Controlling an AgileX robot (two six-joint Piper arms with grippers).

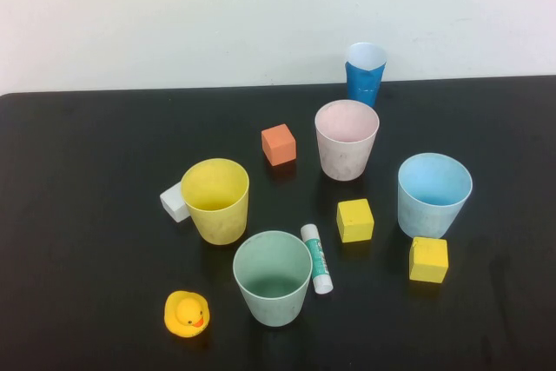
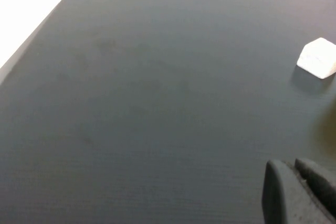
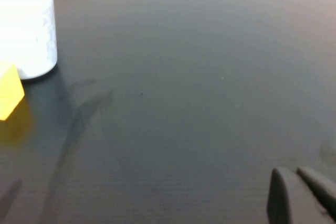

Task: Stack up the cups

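Note:
Four wide cups stand upright and apart on the black table in the high view: yellow at the left, mint green at the front, pale pink behind the middle, light blue at the right. Neither arm shows in the high view. My left gripper hovers over bare table, shut and empty, left of the yellow cup's area. My right gripper is shut and empty over bare table; the light blue cup shows washed-out far from it.
A narrow dark-blue cup stands at the back. An orange cube, two yellow cubes, a glue stick, a white block and a rubber duck lie among the cups.

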